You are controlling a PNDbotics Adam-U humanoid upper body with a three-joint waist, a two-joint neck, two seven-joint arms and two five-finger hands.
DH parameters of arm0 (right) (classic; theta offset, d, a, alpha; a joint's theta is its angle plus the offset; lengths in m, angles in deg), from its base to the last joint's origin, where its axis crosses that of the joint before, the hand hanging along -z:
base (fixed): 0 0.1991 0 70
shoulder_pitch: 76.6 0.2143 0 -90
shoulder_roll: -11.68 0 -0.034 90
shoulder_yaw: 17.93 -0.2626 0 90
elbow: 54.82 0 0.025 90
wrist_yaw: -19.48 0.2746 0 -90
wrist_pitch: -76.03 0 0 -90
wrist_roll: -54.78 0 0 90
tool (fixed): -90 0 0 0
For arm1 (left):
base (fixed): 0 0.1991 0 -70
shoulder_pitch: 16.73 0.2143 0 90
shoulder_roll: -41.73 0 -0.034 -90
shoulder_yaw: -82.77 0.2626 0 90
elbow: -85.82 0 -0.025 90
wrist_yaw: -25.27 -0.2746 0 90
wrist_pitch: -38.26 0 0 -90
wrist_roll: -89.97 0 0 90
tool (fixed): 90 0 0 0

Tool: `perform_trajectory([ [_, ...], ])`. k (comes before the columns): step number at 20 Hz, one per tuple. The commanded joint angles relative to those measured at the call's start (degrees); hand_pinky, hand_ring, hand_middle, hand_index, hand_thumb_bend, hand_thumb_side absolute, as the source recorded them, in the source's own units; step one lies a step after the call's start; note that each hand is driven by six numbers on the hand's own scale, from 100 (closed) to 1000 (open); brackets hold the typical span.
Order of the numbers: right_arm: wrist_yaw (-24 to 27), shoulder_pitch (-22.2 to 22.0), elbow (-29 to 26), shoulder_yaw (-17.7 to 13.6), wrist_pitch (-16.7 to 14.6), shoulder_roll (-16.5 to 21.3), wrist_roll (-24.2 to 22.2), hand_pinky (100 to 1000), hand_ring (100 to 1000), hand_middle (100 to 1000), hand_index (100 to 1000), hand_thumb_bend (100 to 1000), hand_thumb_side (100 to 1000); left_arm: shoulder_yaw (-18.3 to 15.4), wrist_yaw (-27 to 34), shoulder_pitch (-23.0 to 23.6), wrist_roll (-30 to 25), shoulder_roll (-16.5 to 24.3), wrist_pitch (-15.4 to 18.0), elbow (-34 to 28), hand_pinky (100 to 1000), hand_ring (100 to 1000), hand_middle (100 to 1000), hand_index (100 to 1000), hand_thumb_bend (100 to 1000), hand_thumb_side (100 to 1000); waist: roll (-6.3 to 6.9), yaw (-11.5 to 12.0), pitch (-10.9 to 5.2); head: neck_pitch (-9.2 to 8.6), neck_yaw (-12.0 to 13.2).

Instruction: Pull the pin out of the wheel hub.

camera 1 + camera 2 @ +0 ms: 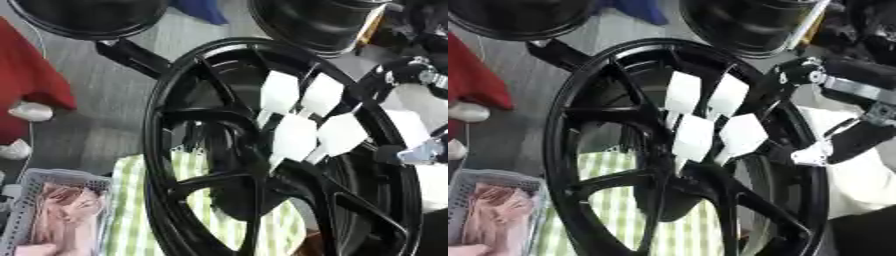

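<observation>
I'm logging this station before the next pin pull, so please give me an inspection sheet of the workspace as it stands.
Surface: green-and-white checked cloth under the wheel.
Job's things: black spoked wheel hub standing tilted, filling the view; four white tags clustered near its centre. The pin itself cannot be made out.
Clutter: grey mesh basket with pinkish contents at lower left; two more black rims behind.
Hands: right hand reaches in from the right at the hub's rim, fingers not readable. Left hand: nothing seen.
Cables: thin white cord at left edge.
Surroundings: red garment at left, blue item at top.
</observation>
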Motion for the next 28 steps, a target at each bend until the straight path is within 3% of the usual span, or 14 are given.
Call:
perform_trajectory([
  [1,-0.9,0.6,0.0,-0.2,-0.3,0.8,-0.3,637,745,785,852,529,236,0.0,-0.4,-0.5,-0.3,1.1,0.0,-0.9,1000,762,717,844,100,740,0.39,0.1,-0.67,-0.74,-0.2],
  [15,-2.6,0.6,0.0,1.0,-0.3,-0.6,1.2,639,750,759,796,529,201,0.2,-1.0,-0.6,-0.5,0.7,-0.3,-0.9,1000,762,716,845,100,746,0.26,0.0,0.67,-0.48,-0.2],
  [28,-2.4,0.5,0.0,1.8,0.5,-1.4,4.1,630,757,749,764,435,188,0.4,-1.3,-0.6,-0.9,0.4,-0.5,-0.9,1000,762,715,845,100,749,0.26,0.2,1.30,-0.69,-0.4],
])
